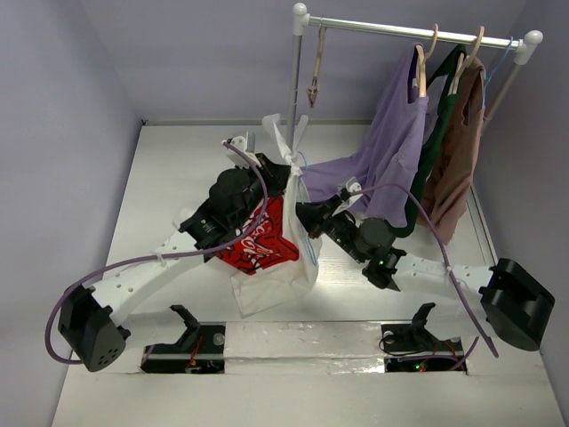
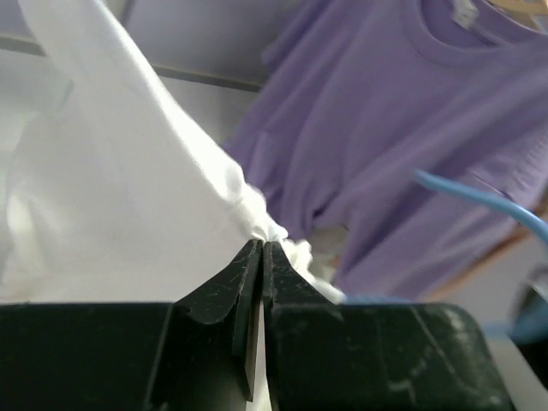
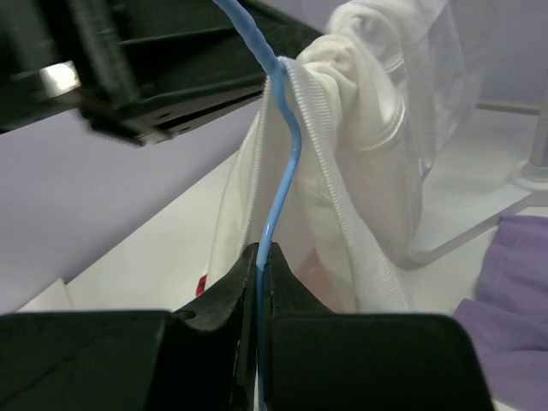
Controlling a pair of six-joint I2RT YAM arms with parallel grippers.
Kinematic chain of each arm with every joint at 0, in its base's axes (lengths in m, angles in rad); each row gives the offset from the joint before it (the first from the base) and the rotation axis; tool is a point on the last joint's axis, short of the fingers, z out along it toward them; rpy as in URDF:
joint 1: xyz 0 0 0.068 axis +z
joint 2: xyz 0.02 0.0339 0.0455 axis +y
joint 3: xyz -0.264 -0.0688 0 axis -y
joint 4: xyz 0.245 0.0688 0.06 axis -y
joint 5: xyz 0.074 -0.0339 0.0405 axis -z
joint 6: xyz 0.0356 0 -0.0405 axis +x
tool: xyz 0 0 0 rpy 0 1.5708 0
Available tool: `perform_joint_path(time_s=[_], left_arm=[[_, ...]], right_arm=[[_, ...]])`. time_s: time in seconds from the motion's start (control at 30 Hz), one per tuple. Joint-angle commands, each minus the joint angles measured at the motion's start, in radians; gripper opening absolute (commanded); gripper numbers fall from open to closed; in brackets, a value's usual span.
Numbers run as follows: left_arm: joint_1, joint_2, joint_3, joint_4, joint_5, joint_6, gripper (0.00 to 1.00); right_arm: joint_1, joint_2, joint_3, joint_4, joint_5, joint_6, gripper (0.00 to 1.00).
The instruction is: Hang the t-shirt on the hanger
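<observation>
Top view: the t-shirt (image 1: 267, 245) hangs bunched between my 2 arms over the counter (image 1: 169, 178), in front of the rack (image 1: 400, 29).

Left wrist: my left tool (image 2: 261, 250) is clamped fully closed on a pinch of the white cloth, with a purple shirt (image 2: 402, 128) behind.

Right wrist: my right tool (image 3: 259, 255) is closed tight on the hanger (image 3: 288, 145), whose blue wire runs up against the t-shirt's ribbed edge.

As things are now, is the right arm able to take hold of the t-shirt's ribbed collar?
Probably not yet. The right gripper is shut on the hanger, so it cannot grasp anything else. The way itself looks free: the collar of the t-shirt lies just ahead, against the hanger.
</observation>
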Motion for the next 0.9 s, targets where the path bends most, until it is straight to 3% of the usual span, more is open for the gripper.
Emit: perform_joint_path(time_s=[0.0,0.17,0.3,0.37,0.43,0.47,0.53,0.87], left_arm=[[-0.045,-0.062,0.035,0.001,0.121,0.019,0.00],[-0.066,-0.097,0.115,-0.145,0.258,0.088,0.00],[-0.066,-0.165,0.107,-0.218,0.237,0.100,0.00],[-0.066,-0.205,0.098,-0.250,0.137,0.091,0.14],[-0.066,-0.225,0.092,-0.251,0.077,0.085,0.39],[-0.066,-0.234,0.098,-0.251,0.028,0.086,0.44],[-0.042,-0.226,0.112,-0.249,0.003,0.089,0.50],[0.030,-0.053,0.161,-0.067,0.055,-0.003,0.57]], right_arm=[[-0.034,0.039,0.084,0.076,-0.038,-0.043,0.00],[-0.083,0.060,0.081,0.148,-0.090,-0.006,0.00],[-0.108,0.047,0.076,0.181,-0.087,0.000,0.00],[-0.117,0.031,0.064,0.203,-0.087,-0.001,0.00],[-0.117,0.022,0.052,0.219,-0.092,0.006,0.00],[-0.117,0.014,0.040,0.225,-0.096,0.009,0.00],[-0.117,0.005,0.029,0.222,-0.097,0.014,0.00],[-0.117,-0.056,-0.026,0.178,-0.109,0.028,0.00]])
